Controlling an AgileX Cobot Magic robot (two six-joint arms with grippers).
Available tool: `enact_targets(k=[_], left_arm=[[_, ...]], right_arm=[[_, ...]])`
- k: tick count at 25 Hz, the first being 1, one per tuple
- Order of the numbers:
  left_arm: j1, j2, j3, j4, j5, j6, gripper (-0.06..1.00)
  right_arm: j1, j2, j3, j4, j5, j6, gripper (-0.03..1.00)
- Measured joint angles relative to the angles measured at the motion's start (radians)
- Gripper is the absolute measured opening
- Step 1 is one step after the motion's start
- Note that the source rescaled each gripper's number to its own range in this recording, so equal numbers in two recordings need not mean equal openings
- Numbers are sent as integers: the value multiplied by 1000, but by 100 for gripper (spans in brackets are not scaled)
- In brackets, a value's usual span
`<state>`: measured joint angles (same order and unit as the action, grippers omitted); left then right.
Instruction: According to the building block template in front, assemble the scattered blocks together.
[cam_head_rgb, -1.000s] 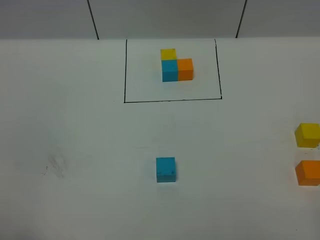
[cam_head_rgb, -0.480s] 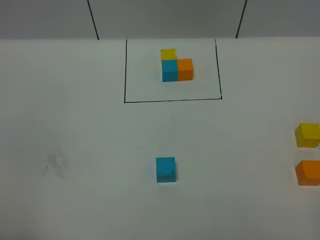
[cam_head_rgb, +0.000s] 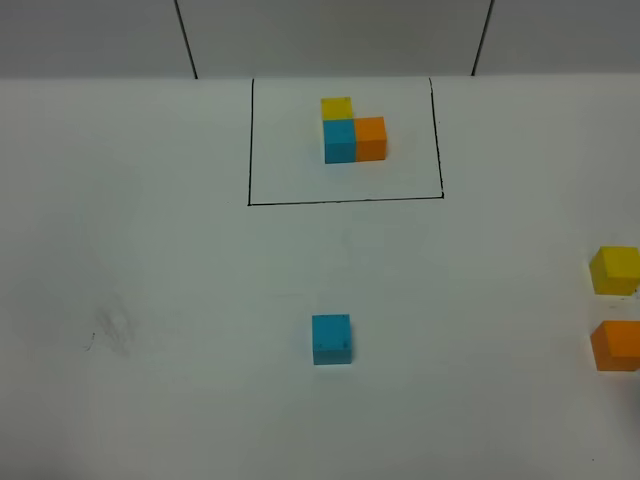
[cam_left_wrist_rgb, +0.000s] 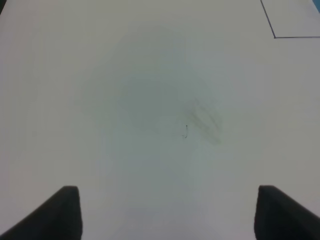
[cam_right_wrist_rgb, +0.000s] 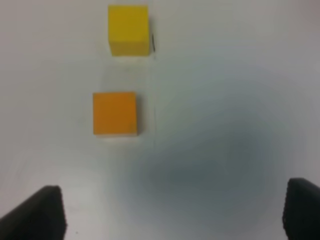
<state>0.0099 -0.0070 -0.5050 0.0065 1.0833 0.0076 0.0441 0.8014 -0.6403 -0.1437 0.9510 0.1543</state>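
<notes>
The framed template is set at the far side of the white surface. The blue cube lies centrally; the yellow cube and orange cube lie far right, ahead of the right claw. It and the left claw are spread, empty. Nothing is assembled; a first pick is called for

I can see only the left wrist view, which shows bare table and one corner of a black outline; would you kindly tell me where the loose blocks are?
Observer: The sky-blue block sits alone near the centre of the overhead view, in front of the outlined template.
Operator: Thank you, and the other two?
Observer: The yellow block and orange block lie apart at the right edge, with yellow farther back.
Operator: Is the right tool holding anything?
Observer: No, the right tool is open with nothing between its fingers, and those two blocks lie ahead of it.
</notes>
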Motion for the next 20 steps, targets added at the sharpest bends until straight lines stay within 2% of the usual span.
enact_targets(k=[8,20], left_arm=[[0,0,0,0,0,0,59],[0,0,0,0,0,0,59]], right_arm=[[0,370,-39,54,-183,0,77],[13,623,-31,98,-323,-24,77]])
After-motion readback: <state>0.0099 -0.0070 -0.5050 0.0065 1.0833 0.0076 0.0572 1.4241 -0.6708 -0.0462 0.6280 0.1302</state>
